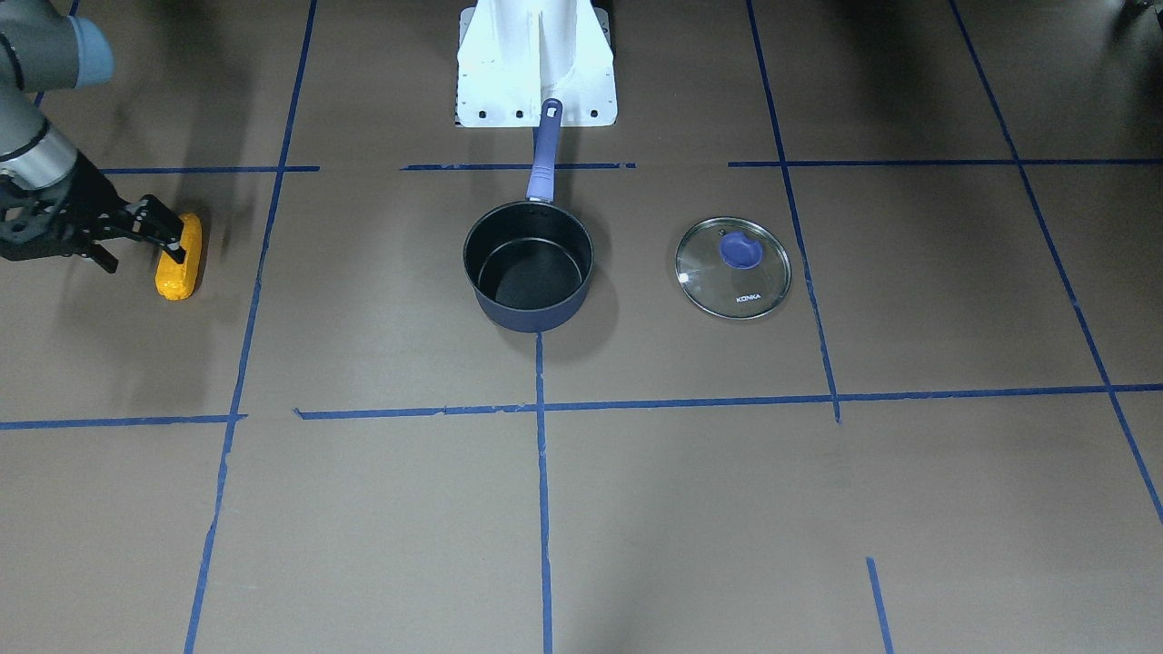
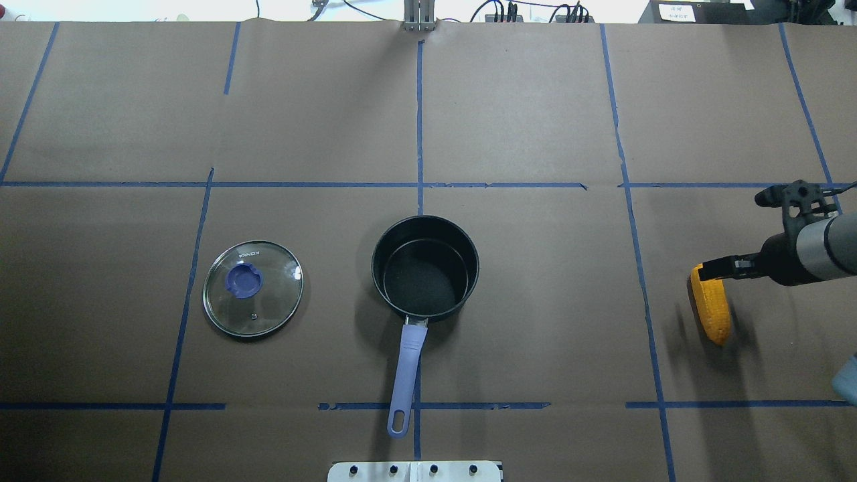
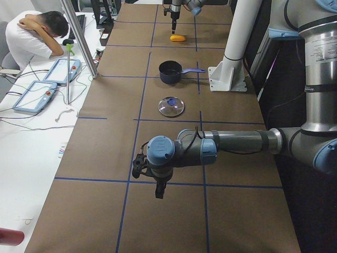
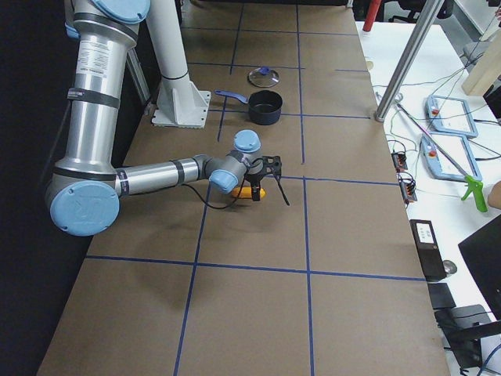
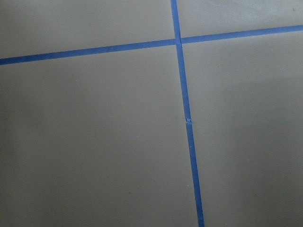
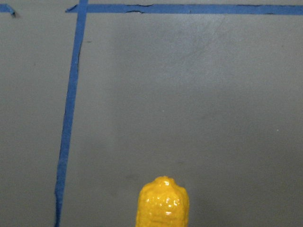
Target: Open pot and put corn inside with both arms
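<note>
Resting on counter (image 1: pixel 636 509): corn (image 1: pixel 178 270), my right gripper (image 1: pixel 145 260) at its end, jaws apart; left gripper (image 3: pixel 159 188), state I cannot tell.

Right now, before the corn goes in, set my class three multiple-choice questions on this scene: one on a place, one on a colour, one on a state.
1. Where is the lid relative to the pot?
A) on top of it
B) flat on the table, to the robot's left of it
C) held above it in a pincer

2. What colour is the corn?
A) green
B) orange-yellow
C) white

3. What state is the pot in?
A) upright, uncovered and empty
B) covered
C) tipped on its side

Answers:
1 B: the overhead view shows the lid lying apart from the pot, on the left.
2 B: the cob is orange-yellow in every view that shows it.
3 A: the pot's black inside shows bare from above.
</note>
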Tool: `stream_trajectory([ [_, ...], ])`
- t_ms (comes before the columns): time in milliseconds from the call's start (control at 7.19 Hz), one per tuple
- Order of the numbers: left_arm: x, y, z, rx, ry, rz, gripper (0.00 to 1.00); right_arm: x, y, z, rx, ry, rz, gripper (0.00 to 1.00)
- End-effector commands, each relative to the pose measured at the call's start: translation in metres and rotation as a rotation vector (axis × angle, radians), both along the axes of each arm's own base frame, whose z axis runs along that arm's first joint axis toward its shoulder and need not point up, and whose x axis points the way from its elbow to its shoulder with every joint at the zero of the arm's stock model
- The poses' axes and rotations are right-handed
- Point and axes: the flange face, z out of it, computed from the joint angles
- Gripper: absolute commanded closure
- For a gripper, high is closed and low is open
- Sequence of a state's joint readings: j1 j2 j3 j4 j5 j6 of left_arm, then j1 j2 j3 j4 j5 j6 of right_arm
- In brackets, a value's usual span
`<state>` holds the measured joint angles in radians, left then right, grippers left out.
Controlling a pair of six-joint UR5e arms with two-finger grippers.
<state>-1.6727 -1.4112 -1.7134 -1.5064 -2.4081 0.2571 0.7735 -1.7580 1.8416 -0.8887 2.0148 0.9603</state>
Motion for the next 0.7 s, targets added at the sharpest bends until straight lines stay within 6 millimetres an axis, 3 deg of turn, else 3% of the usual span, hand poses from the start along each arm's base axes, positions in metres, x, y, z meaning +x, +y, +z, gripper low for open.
stream_trajectory([
  [0,0.0003,-0.0001,-0.0001,0.001,0.000,0.001,0.00,-0.0246,0.0205,0.0210,0.009,0.057,-0.047,0.00],
  [139,0.0004,0.0006,0.0006,-0.001,0.000,0.001,0.00,-0.0299,0.0229,0.0244,0.008,0.062,-0.057,0.02],
  [278,0.0004,0.0008,0.0013,-0.002,0.000,0.001,0.00,-0.0304,0.0226,0.0227,0.011,0.058,-0.060,0.53],
  [417,0.0004,0.0008,0.0013,-0.001,0.000,0.002,0.00,-0.0309,0.0223,0.0212,0.012,0.056,-0.058,0.85],
  [557,0.0004,0.0008,0.0013,-0.001,0.000,0.002,0.00,-0.0303,0.0219,0.0204,0.013,0.055,-0.057,0.97],
])
